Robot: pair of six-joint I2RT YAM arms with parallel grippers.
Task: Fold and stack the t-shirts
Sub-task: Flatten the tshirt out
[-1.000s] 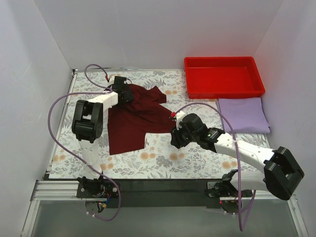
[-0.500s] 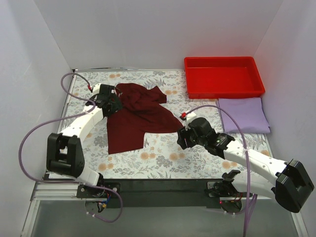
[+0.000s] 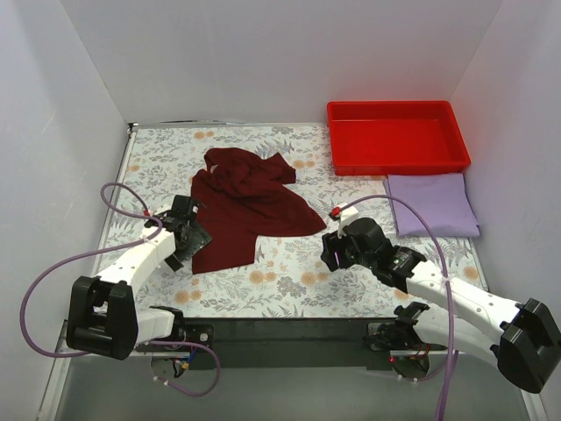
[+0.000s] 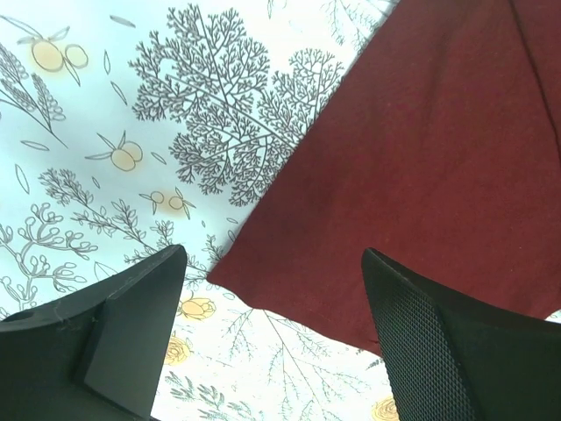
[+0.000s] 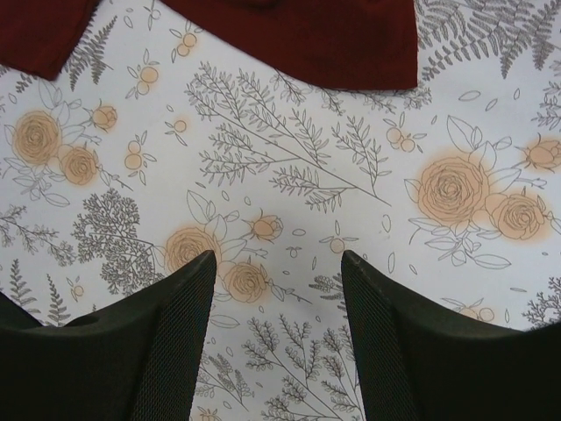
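The dark maroon t-shirt lies crumpled and partly spread on the floral tablecloth, left of centre. The pale lavender t-shirt lies folded flat at the right, below the tray. My left gripper is open and empty over the maroon shirt's lower left corner. My right gripper is open and empty above bare cloth, just right of the maroon shirt's lower right edge.
A bright red plastic tray stands at the back right. White walls close in the table on the left, back and right. Purple cables loop from both arms. The table's front edge has a black rail.
My left gripper has swung from the shirt's top left collar area down to its lower left corner. My right gripper has moved only slightly to the right, staying near the shirt.
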